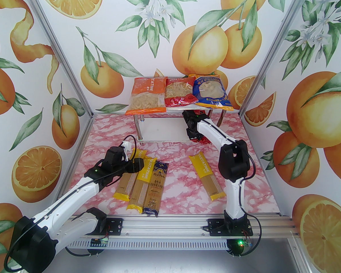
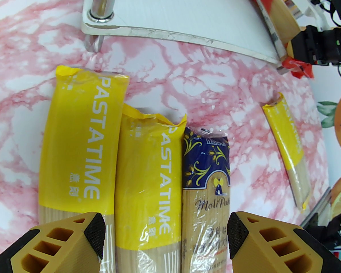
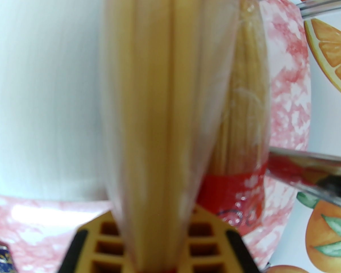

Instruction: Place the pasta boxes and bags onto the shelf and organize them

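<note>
The shelf (image 1: 182, 109) stands at the back, with an orange bag (image 1: 146, 95), a red bag (image 1: 179, 92) and a blue bag (image 1: 211, 91) side by side on its top board. My right gripper (image 1: 193, 129) reaches under that board, shut on a red spaghetti pack (image 3: 164, 95) over the white lower board (image 3: 45, 95). A second red pack (image 3: 244, 124) lies just to its right. My left gripper (image 2: 166, 237) hangs open above a yellow pack (image 2: 145, 175) and a dark blue pack (image 2: 206, 181). Another yellow pack (image 2: 79, 141) lies to their left.
A further yellow pack (image 1: 206, 178) lies alone on the pink marble table (image 1: 176, 158), just left of the right arm. A chrome shelf leg (image 1: 139, 126) stands beyond the left gripper. Printed walls close in the sides and back.
</note>
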You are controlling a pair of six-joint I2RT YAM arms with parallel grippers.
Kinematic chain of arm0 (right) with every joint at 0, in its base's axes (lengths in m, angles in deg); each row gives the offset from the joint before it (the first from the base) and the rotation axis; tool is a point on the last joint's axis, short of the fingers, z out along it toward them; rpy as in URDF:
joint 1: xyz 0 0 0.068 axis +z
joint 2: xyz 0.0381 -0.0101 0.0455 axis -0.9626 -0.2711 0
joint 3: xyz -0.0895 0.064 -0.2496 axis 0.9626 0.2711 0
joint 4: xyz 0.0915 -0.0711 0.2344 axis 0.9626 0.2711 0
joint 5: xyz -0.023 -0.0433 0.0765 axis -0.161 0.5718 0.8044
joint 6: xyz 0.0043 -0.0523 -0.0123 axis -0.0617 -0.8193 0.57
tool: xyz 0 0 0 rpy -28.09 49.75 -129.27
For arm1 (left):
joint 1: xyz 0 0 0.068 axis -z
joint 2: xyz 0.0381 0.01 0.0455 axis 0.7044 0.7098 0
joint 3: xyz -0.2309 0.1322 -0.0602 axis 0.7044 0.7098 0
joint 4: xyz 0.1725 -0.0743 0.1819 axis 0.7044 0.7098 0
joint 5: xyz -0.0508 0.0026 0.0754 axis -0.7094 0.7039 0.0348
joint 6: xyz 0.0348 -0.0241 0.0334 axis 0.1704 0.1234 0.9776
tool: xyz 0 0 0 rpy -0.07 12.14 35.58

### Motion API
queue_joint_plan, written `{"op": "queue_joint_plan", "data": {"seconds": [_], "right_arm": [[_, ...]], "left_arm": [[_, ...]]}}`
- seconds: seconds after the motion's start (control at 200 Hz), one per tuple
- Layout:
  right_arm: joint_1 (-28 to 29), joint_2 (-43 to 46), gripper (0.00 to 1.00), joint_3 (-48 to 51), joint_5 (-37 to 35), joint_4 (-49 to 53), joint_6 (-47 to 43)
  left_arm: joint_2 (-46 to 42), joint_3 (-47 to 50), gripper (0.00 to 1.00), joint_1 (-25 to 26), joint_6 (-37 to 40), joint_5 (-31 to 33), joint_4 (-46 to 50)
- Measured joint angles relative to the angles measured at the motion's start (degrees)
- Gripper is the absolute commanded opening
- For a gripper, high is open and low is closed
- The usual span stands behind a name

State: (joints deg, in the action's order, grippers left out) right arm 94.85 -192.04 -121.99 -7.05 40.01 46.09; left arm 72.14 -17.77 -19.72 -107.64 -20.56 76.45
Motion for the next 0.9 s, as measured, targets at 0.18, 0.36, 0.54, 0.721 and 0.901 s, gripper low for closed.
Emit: {"op": "queue_joint_plan", "data": {"seconds": [0.18,0.36,0.54,0.721,0.901], "right_arm": [[-0.6,0.3,0.48,1.2,0.3,-1.4,0.0],[-2.3,0.3,0.69,1.7,0.8,-1.4,0.5],[-2.4,0.3,0.75,1.8,1.9,-1.4,0.4],[-2.7,0.6,0.77,2.6,5.5,-2.3,0.9],[-3.0,3.0,0.85,5.1,10.1,-4.2,1.7]], "left_arm": [[0.2,0.0,0.75,0.0,0.0,-0.2,0.0],[0.3,0.0,0.75,0.0,0.0,-0.4,0.1],[0.3,0.0,0.75,0.0,0.0,-0.4,0.1],[0.3,0.0,0.75,0.0,0.0,-0.4,0.0],[0.3,0.0,0.75,0.0,0.0,-0.5,0.0]]}}
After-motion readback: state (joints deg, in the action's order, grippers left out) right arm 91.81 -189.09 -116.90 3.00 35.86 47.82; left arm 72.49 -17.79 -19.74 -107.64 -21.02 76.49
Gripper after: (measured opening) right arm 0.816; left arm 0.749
